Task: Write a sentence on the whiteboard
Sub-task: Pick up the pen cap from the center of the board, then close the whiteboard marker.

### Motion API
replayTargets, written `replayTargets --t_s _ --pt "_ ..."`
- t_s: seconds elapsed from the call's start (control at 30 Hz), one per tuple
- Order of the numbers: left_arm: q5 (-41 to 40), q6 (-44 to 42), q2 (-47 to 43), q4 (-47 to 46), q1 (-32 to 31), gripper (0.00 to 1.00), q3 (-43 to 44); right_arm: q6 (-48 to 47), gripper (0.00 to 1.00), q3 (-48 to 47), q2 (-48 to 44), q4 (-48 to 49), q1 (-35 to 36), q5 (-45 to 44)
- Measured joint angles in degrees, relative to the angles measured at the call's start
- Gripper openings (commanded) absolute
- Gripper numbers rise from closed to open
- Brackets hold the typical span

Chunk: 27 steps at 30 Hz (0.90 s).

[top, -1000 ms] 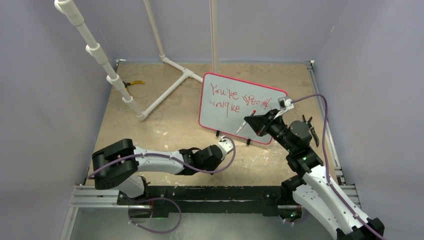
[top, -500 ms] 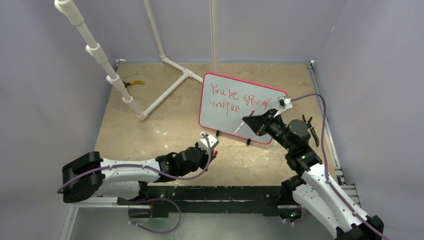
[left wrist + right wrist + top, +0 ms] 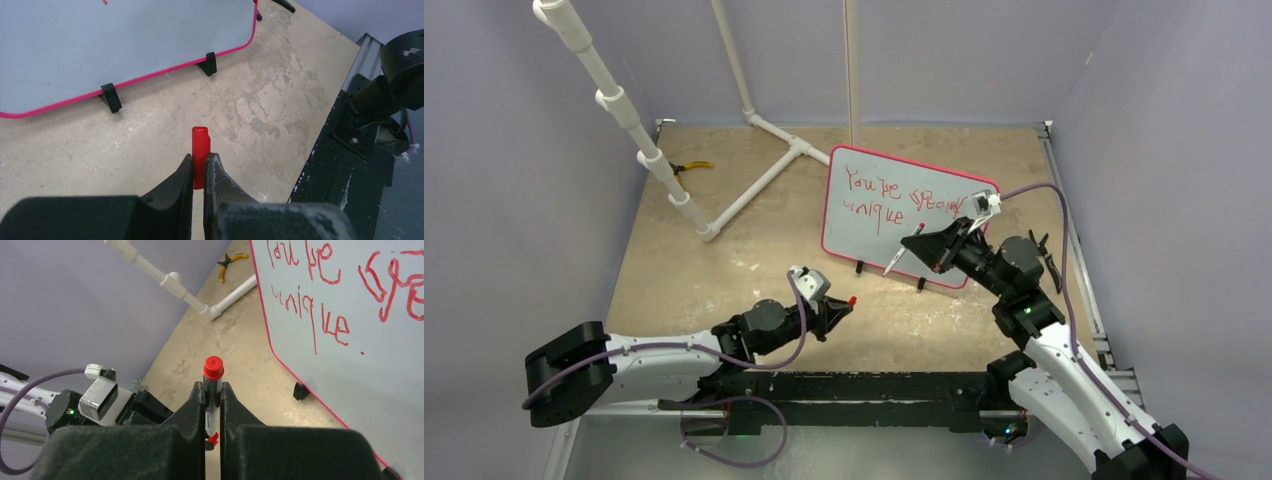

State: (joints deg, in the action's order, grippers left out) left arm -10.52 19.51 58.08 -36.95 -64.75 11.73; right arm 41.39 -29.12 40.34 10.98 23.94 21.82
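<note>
Lavender walls close in a tan worktop (image 3: 724, 270), with a white pipe frame (image 3: 754, 190) and yellow-handled pliers (image 3: 689, 167) out at 10 to 11 o'clock.

Against a second ago, the left arm has raised and turned its tool. Its left tool (image 3: 842, 303) was close under the board's near edge and is still close to it, but higher above the worktop. It is pinched narrow on a red cap (image 3: 200, 150), whose open end sticks out past the fingertips. The right tool (image 3: 927, 245) has slid a little toward 9 o'clock across the board's near right corner. It is clamped on the marker (image 3: 902, 250), which has gone with it. Board and writing lie as they did.

At about 2 o'clock from the worktop's middle stands the whiteboard (image 3: 879, 235), propped on small black feet (image 3: 111, 97) along its near edge, its face turned toward the arms. Its long axis runs from roughly 10 o'clock to 4 o'clock. The sentence (image 3: 894, 192) follows that axis in two red lines across the far half, starting at the 10 o'clock corner and reading upright from the arms' side.

From above, the marker slants with its red end at 1 o'clock and its thin end at 7 o'clock, over the board's near edge; contact cannot be told.
</note>
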Motion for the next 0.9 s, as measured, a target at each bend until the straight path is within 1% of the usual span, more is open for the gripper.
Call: replayTargets --t_s 0.17,0.43,0.9 --pt "2.9 0.4 0.2 -3.3 0.3 0.0 -0.4 -0.1 0.0 0.1 0.2 1.2 0.0 0.5" --pt "5.2 1.0 2.9 -7.8 0.6 0.0 -0.4 0.2 0.0 1.3 2.4 2.5 0.0 1.7" --pt "8.4 2.0 3.7 -12.2 1.0 0.0 -0.4 4.1 0.0 5.5 2.4 6.3 0.0 3.2"
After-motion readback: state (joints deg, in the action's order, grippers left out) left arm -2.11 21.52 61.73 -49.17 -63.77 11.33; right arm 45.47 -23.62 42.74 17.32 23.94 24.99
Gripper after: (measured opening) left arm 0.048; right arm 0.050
